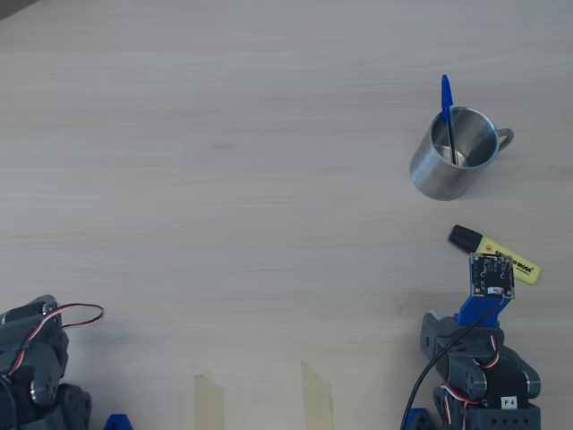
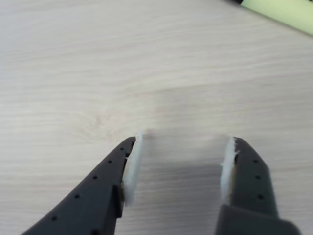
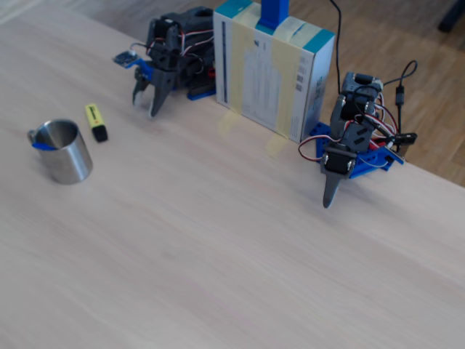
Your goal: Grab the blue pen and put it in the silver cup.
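The blue pen (image 1: 446, 107) stands inside the silver cup (image 1: 452, 170), its capped end leaning over the far rim. In the fixed view only the pen's blue cap (image 3: 43, 146) shows at the rim of the cup (image 3: 69, 163). My gripper (image 2: 183, 139) is open with nothing between its white-padded fingers (image 2: 131, 161), low over bare table. The fixed view shows the gripper (image 3: 145, 102) pointing down near the arm's base, well away from the cup. Seen from overhead, the gripper's own body (image 1: 492, 273) hides most of the fingers.
A yellow highlighter (image 1: 497, 253) with a black cap lies between the cup and my arm; its body (image 2: 283, 12) shows at the wrist view's top right. A second arm (image 3: 341, 156) rests to the right of a cardboard box (image 3: 272, 73). Tape strips (image 1: 210, 394) mark the table.
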Robot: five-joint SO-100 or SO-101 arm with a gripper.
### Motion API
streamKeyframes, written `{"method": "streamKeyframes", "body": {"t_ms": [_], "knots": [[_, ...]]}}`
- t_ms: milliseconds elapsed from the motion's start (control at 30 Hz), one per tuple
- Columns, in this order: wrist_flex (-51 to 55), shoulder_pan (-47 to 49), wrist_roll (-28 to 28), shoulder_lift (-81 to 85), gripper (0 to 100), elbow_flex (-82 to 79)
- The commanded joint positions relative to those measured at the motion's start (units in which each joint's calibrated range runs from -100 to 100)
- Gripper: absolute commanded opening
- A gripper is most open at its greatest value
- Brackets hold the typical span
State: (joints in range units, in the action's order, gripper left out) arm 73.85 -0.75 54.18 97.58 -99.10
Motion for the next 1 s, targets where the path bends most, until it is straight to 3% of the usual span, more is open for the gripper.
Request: {"method": "streamKeyframes", "body": {"t_ms": [0, 167, 967], "knots": [[1.3, -0.4, -0.6, 0.1, 15, -0.6], [1.2, -0.6, -0.6, 0.1, 2, -0.6], [1.3, -1.3, -0.2, -0.4, 3, -0.6]]}}
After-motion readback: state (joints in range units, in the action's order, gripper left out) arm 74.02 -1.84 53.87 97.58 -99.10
